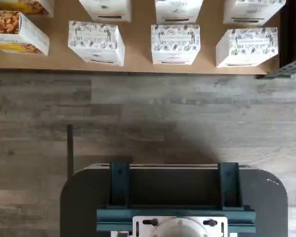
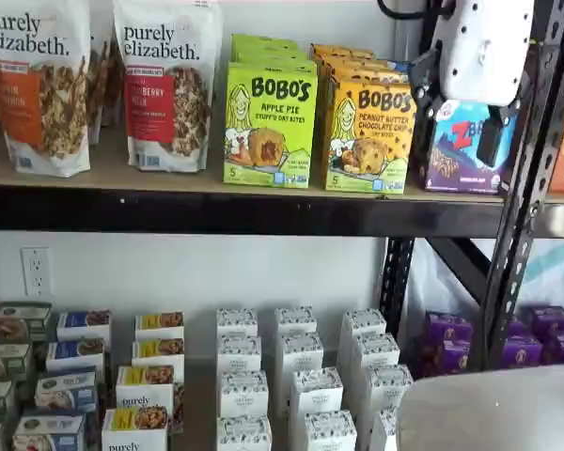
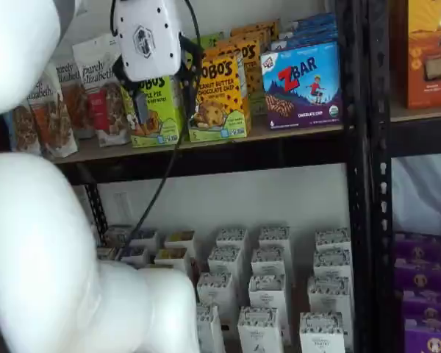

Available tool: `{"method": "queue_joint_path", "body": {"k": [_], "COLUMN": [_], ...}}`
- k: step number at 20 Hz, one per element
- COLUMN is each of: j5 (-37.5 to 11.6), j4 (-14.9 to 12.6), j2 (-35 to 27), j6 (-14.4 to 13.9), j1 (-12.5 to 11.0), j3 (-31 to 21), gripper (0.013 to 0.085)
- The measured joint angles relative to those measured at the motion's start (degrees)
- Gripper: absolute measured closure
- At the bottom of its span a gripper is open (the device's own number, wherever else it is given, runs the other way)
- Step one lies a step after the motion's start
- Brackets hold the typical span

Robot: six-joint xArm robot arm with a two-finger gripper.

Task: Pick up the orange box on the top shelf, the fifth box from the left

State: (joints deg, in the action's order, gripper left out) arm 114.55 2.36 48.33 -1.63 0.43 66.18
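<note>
Orange box (image 2: 369, 133) stands upright at the front edge of the top shelf (image 2: 235, 209), just beside the lime-green Apple Pie carton (image 2: 269, 124) on one side and near the ZBar box (image 3: 303, 84) on the other; more orange cartons line up behind it toward the shelf's back. Gripper (image 3: 162, 95) hangs in front of the shelf at box height, not touching anything. In both shelf views it sits off to one side of the box, so the reach likely needs a sideways shift, then a push in toward the box face. Box's long axis is vertical. Jaws stand spread wide, nothing between them. Hard to see: both fingers overlap the cartons behind, tips unclear. Wrist view shows only the lower level's small white cartons (image 1: 175, 43) and floor; the orange box is out of it.
</note>
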Motion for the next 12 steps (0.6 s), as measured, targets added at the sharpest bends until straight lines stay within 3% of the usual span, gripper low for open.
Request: {"method": "queue_joint_path", "body": {"k": [1,3,12], "j5": [0.06,0.32,-0.93], "j4": [-0.74,-4.51,-5.27], "j2": [-0.04,-0.23,-0.61], "j6": [-0.35,-2.06,-2.84], "j1": [0.66,4.18,4.99], "j3": [0.03,0.16,-0.16], "gripper": [0.013,0.013,0.013]}}
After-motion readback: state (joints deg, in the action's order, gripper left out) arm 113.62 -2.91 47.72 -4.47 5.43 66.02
